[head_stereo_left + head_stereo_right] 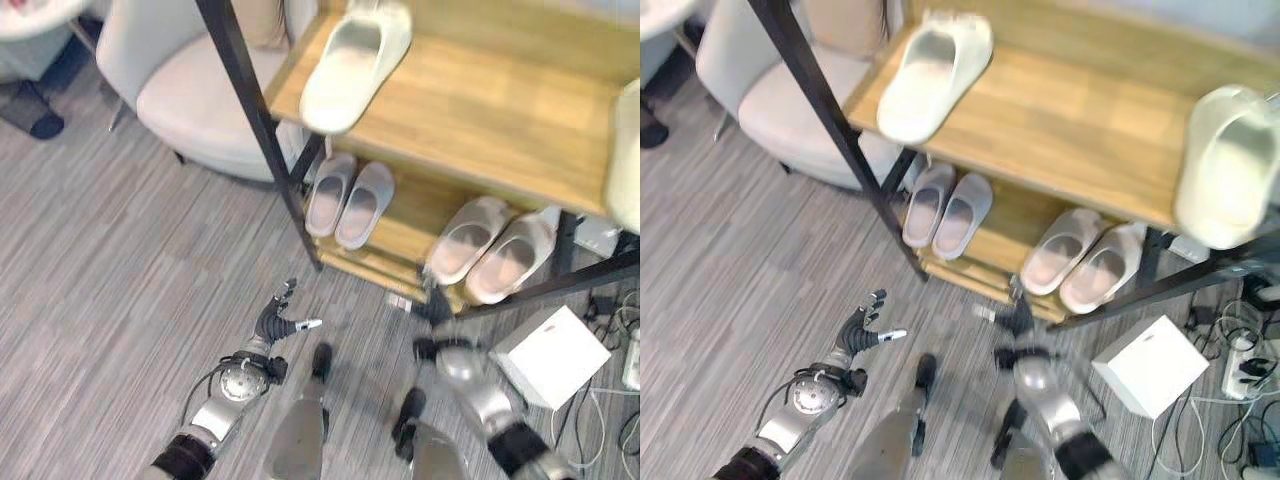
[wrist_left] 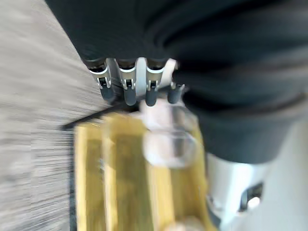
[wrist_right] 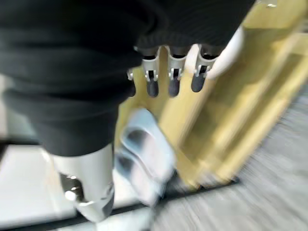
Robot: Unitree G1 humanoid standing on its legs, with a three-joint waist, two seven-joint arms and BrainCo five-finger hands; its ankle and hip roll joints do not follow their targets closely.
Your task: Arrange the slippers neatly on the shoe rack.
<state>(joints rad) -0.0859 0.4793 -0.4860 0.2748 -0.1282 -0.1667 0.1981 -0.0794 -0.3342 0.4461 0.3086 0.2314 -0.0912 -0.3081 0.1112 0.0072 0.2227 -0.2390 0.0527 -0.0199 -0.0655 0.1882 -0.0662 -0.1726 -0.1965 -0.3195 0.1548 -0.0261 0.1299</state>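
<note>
Looking down from the robot's head, a wooden shoe rack with a black frame stands before grey plank flooring. At far left sits a pale armchair.

On the top shelf lies a pale green slipper, toe hanging over the front edge; its mate rests at the shelf's right end, also overhanging. On the lower shelf sit a grey pair side by side, then a pinkish pair angled near the front edge.

Low at left, the left hand hovers over the floor, fingers loosely spread, holding nothing. The right hand reaches toward the lower shelf front, near the pinkish pair; its wrist view shows fingers extended and empty.

A white box sits on the floor at right. Likely advice: grip a slipper at its heel, slide it back squarely.
</note>
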